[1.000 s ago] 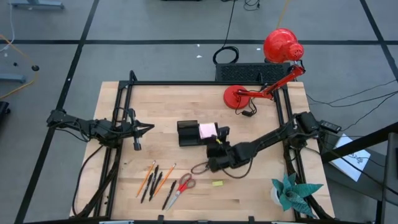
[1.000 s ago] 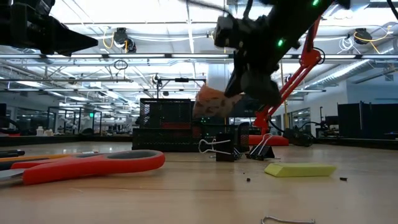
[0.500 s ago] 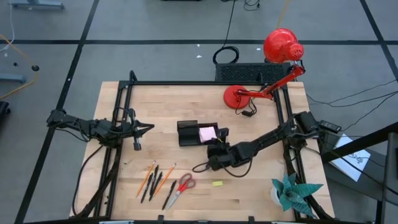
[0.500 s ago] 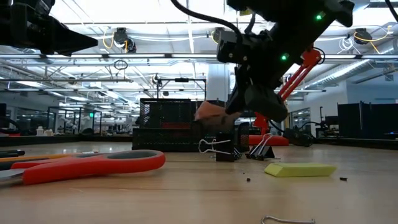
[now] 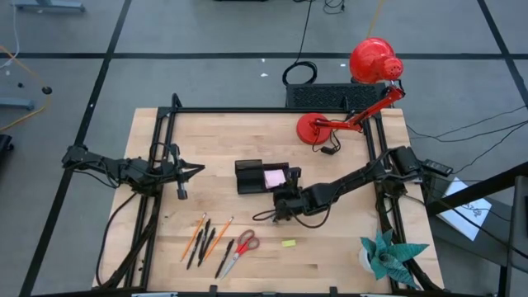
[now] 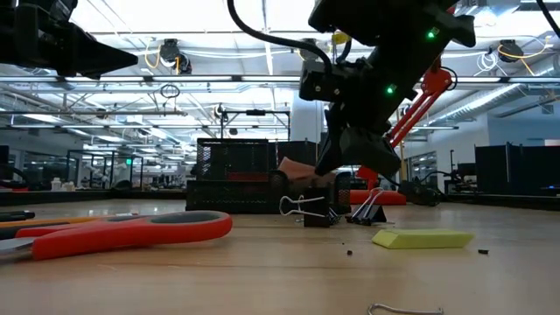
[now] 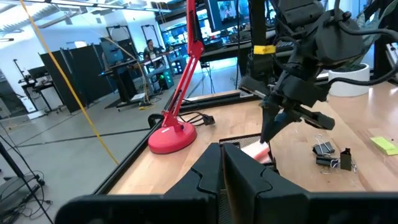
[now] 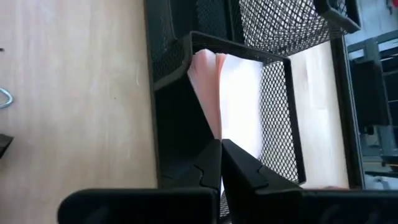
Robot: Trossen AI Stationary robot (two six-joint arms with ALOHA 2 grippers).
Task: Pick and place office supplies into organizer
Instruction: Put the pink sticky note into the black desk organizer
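Across the wooden surface (image 5: 247,140) the big things are sitting toward the edges: a red desk lamp (image 5: 367,74) is standing at the far right corner with its round base on the wood, and a teal paper plant (image 5: 388,254) is sitting at the near right corner. Near the middle, the black mesh organizer (image 5: 250,176) is resting with the pink sticky-note pad (image 5: 275,176) held in its right-hand compartment, tilted against the mesh wall as the right wrist view is showing it (image 8: 239,109). The right arm is reaching in from the right side, and its right pincer (image 5: 285,198) is hanging just at the organizer's near right corner, fingers pressed together and gripping the pad by its edge, the tips pointing down at the pad's compartment. The left arm is waiting over the left part of the surface, well apart from the organizer; its left pincer (image 5: 196,169) is showing fingers drawn narrow with nothing between them. Toward the near edge the red-handled scissors (image 5: 239,250) are lying beside a loose row of orange and black pencils (image 5: 206,239). A small yellow piece (image 5: 288,243) is lying just right of the scissors, and two tiny black clips (image 6: 337,210) are sitting between it and the organizer.
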